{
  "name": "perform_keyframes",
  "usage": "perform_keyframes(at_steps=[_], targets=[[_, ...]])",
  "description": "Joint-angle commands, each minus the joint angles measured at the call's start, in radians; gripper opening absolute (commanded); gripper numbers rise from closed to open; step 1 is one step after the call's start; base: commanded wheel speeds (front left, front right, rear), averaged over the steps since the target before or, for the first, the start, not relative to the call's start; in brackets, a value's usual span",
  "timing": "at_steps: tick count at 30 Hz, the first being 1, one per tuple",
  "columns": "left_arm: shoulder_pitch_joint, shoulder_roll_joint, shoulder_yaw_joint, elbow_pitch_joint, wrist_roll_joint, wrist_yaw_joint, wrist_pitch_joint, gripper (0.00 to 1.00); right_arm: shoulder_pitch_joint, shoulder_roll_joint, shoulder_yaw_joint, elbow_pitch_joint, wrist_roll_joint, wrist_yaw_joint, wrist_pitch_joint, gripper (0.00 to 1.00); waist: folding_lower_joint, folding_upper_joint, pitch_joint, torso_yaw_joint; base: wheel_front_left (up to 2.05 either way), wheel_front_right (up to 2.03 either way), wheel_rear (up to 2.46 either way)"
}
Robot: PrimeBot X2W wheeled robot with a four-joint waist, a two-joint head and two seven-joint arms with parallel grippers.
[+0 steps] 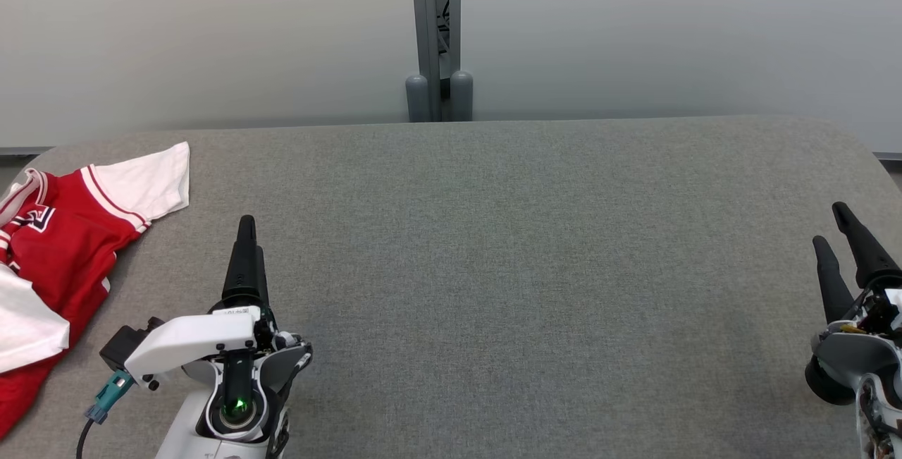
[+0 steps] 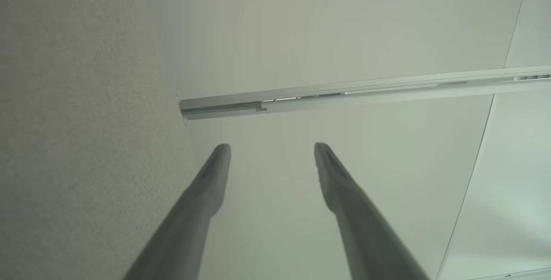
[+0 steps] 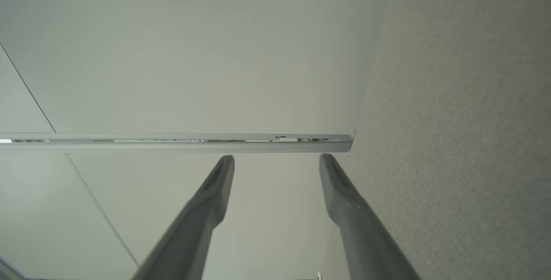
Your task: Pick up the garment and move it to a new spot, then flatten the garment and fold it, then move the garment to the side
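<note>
garment (image 1: 63, 247): on table (image 1: 493, 268), left edge, lies near-to-far | left pincer (image 1: 251, 235): released, empty, garment to its left, the nearer arm | right pincer (image 1: 829, 225): released, empty, well apart at right

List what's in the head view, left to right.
red and white garment at the left edge of the table → left gripper → grey post behind the table → right gripper
</note>
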Motion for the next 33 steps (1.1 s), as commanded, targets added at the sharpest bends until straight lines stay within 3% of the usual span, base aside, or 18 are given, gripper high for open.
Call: perform_keyframes(at_steps=[1,10,23,33], targets=[[-0.026,0.009,0.007,-0.026,0.009,-0.001,-0.003,1.0,-0.018,-0.014,0.008,-0.031,-0.01,0.003,-0.014,1.0,0.0,-0.0001,0.0,0.0,0.0,0.0,0.0],[-0.025,0.03,0.021,-0.069,0.092,-0.001,-0.009,1.0,0.005,-0.039,0.069,-0.104,-0.111,0.004,-0.102,1.0,0.0,-0.0001,-0.004,0.0,0.0,0.0,0.0],[-0.011,0.021,0.078,-0.182,0.512,0.013,-0.015,1.0,0.035,-0.065,0.143,-0.227,-0.524,0.004,-0.19,1.0,0.0,-0.0001,-0.008,0.0,0.0,0.0,0.0],[0.013,0.026,0.085,-0.237,0.737,0.03,-0.018,1.0,0.053,-0.082,0.201,-0.287,-0.757,0.005,-0.244,1.0,0.0,-0.0001,-0.009,-0.001,0.0,0.0,0.0]])
